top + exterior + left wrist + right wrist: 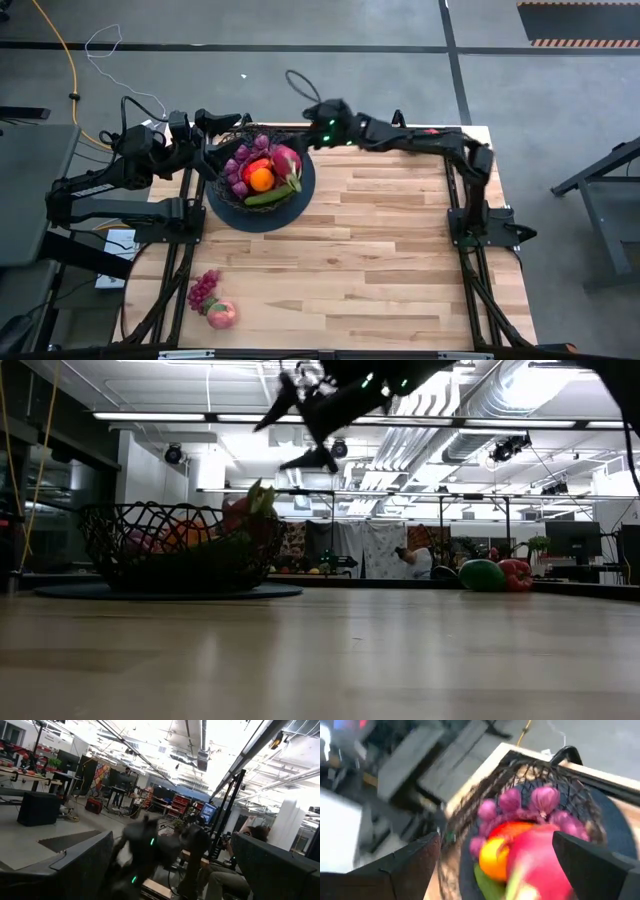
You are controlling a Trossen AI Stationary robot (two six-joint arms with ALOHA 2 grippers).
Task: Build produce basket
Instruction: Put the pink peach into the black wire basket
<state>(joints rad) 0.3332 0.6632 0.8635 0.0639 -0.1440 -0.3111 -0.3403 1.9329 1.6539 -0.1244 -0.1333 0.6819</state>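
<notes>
The right claw [312,122] hangs spread, empty, above the basket [226,192], its heaped produce [262,172] blurred.

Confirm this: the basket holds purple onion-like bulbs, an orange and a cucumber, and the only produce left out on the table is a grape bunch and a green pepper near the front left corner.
Two things are wrong: the piece beside the loose grape bunch is a pink peach, not a green pepper, as the high view shows, and a red pepper and a green piece are also left out at the back right. The rest stands: the basket holds purple onion-like bulbs, an orange and a cucumber.
</notes>
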